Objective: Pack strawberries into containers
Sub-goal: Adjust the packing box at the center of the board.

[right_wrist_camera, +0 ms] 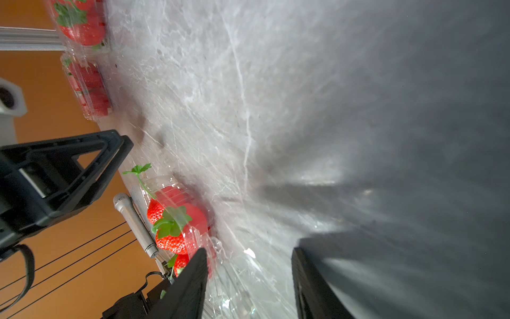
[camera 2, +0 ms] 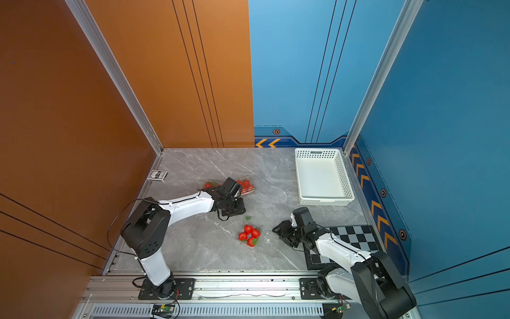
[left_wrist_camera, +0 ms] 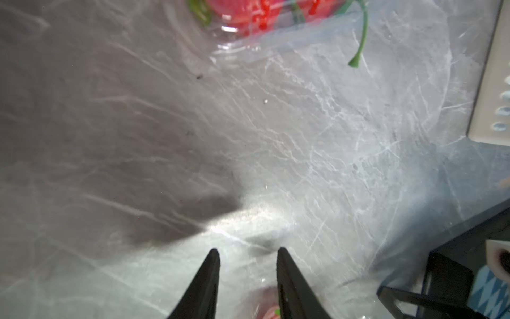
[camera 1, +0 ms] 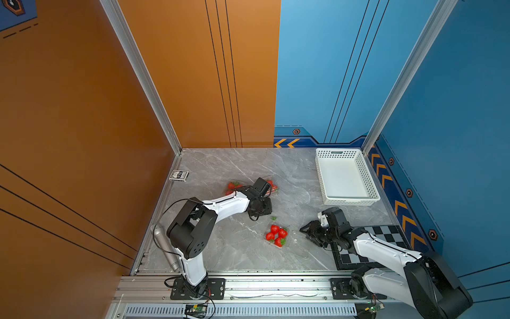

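— Where are the strawberries now?
— All in boxes. Four strawberries point(camera 1: 282, 233) sit in the near container point(right_wrist_camera: 162, 182), around the middle of the table point(camera 1: 220, 165) and toward its near side. The nearest berry lies flat, with its green cap to the right and its tip to the left. I cannot read which way the other three point.

— And that box's long axis?
— Its lid appears to lie open on the table. Box and lid together stretch from the berries toward the right and slightly near. In both top views the lid is almost invisible, but the right wrist view shows its clear plastic.

— The other boxes?
— Farther back, the far-left container point(camera 2: 210, 184) and far-right container point(camera 2: 247, 186) stand in a left-to-right row, with red showing through the plastic. The left arm's wrist covers the space between them, so neither outline is whole.

— The grippers?
— The left gripper point(left_wrist_camera: 245, 250) hangs between that row and the near container. Its jaws are partly apart, with bare table between the tips. A blurred reddish patch shows low between its fingers point(left_wrist_camera: 207, 281), and I cannot tell which box it belongs to. The right gripper point(right_wrist_camera: 249, 250) is a little right of the near container, with its jaws about half apart and gripping nothing. I cannot tell whether one finger touches the lid.

— Beyond them?
— A white basket point(camera 1: 352, 201) at the far right.
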